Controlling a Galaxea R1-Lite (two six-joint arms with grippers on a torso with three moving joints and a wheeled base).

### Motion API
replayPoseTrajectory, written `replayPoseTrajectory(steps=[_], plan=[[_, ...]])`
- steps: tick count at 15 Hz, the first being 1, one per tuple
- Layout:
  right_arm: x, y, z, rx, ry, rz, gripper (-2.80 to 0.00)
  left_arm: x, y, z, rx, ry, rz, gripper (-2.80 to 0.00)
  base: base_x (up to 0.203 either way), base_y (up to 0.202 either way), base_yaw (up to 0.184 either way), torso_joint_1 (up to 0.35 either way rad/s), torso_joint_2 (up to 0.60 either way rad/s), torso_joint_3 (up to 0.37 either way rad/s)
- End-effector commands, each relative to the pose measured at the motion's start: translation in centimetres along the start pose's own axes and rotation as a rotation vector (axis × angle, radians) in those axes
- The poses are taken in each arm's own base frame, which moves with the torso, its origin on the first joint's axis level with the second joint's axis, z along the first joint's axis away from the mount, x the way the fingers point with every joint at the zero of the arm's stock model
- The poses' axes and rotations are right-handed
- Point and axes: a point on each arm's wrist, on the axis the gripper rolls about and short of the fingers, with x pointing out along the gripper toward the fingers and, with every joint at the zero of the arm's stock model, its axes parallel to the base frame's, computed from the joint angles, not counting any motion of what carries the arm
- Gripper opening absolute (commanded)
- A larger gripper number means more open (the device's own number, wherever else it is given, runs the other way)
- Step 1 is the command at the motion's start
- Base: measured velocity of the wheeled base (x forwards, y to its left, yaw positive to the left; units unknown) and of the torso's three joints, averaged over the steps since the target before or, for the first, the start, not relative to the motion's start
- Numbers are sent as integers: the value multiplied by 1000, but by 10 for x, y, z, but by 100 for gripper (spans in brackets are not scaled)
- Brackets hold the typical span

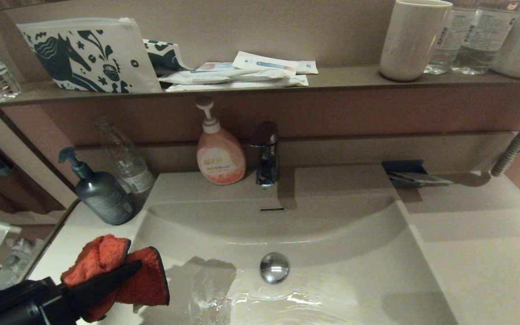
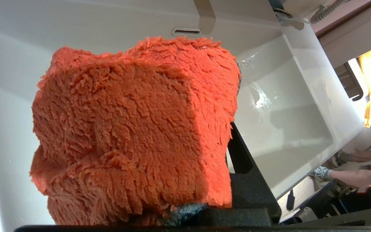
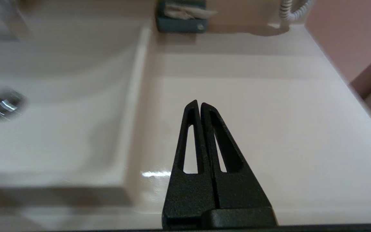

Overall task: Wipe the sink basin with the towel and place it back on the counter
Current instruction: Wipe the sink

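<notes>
The fluffy red-orange microfibre towel (image 1: 106,266) with its dark stitched border is bunched between the left gripper's (image 1: 122,273) black fingers, which are clamped on it, at the left edge of the off-white sink basin (image 1: 341,271); beyond the fingertips lies the round chrome drain stopper (image 1: 274,267). The right gripper (image 3: 200,104) hangs over the glossy off-white counter (image 3: 269,129), fingers pressed together on nothing; the basin lies beside them.

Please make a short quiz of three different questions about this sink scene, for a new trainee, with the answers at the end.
1. True or false: the left gripper holds the towel.
2. Which stands nearest the faucet? A) pink soap bottle B) white cup C) dark pump bottle
3. Fill in: the right gripper hangs over the ____, fingers closed and empty.

Key: 1 true; 2 A; 3 counter.
</notes>
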Motion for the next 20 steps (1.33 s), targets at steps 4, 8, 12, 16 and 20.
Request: replayPoseTrajectory(steps=[4, 8, 12, 16, 20], plan=[[3, 1, -17, -61, 78, 6, -280, -4, -2, 3, 10, -32, -8, -280, 0, 0, 0, 0, 0, 0], [3, 1, -17, 15, 76, 1, -280, -7, -4, 7, 18, -60, -16, -280, 0, 0, 0, 0, 0, 0], [3, 1, -17, 15, 75, 1, -280, -9, -2, 15, 35, -103, 23, -280, 0, 0, 0, 0, 0, 0], [3, 1, -17, 15, 75, 1, -280, -11, 5, 24, 101, -149, 117, -280, 0, 0, 0, 0, 0, 0], [3, 1, -17, 15, 75, 1, -280, -9, 9, 24, 147, -130, 160, -280, 0, 0, 0, 0, 0, 0]])
